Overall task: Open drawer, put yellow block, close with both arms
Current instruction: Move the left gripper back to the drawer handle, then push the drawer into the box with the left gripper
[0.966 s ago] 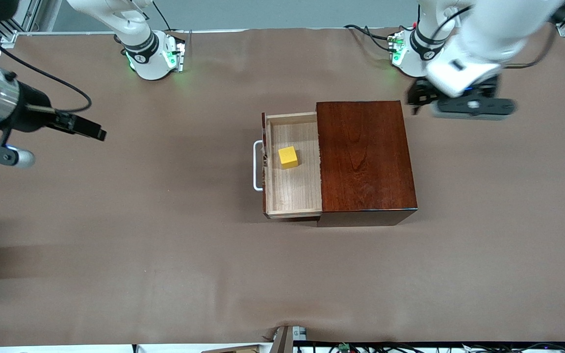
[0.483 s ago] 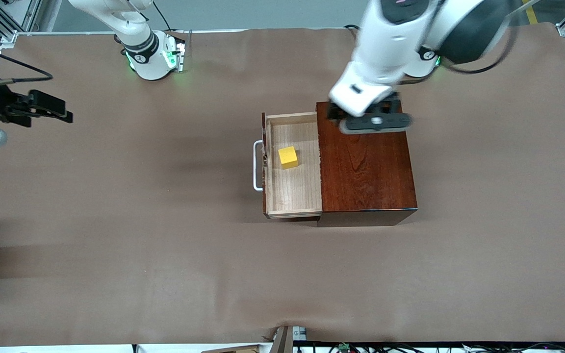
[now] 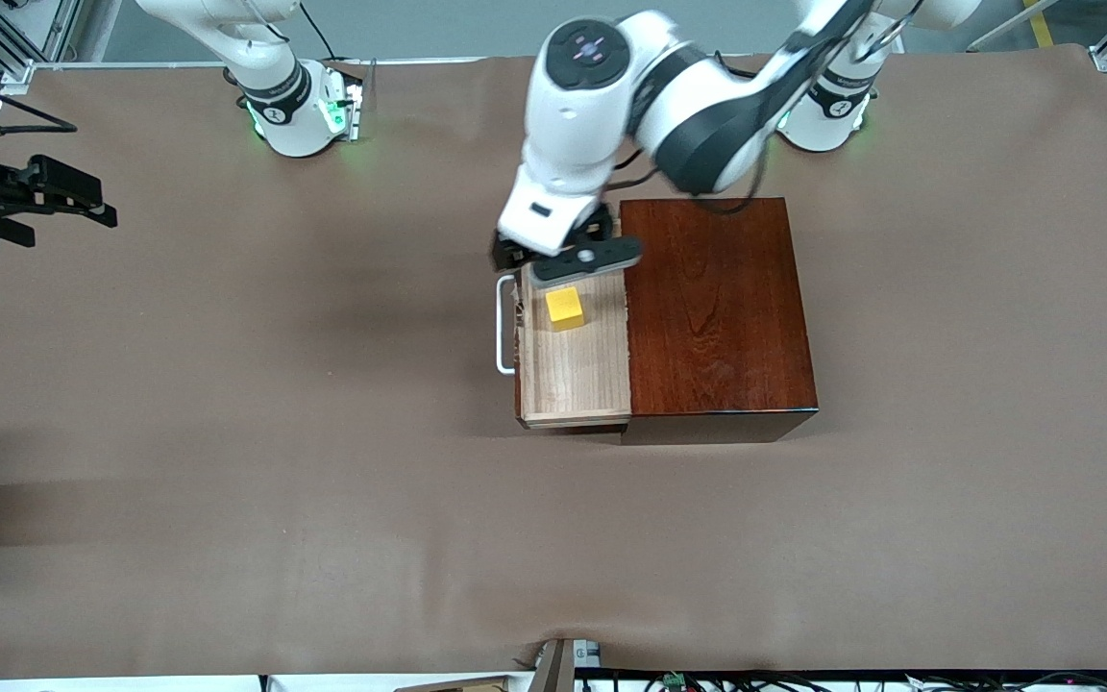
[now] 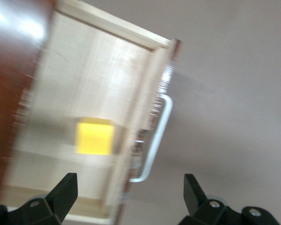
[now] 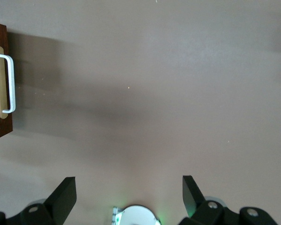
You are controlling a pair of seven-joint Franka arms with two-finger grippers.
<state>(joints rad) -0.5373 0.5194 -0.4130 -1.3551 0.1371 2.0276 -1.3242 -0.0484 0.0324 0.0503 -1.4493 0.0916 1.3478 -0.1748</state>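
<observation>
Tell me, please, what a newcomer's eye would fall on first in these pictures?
Probably the small bright yellow cube, lying in the pulled-out light-wood drawer of the glossy reddish-brown wooden box at mid-table. Next, the left arm's open black pincer hanging over the drawer's end farther from the front camera, beside the white U-shaped handle. The right arm's open pincer waits over bare table at its own end.

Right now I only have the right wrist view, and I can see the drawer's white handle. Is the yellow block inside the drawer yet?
Observer: Yes, the yellow block sits in the open drawer.
Operator: Where is the left gripper?
Observer: The left gripper hangs over the drawer, above the block and the handle.
Operator: Is it holding anything?
Observer: No, its fingers are spread open and empty.
</observation>
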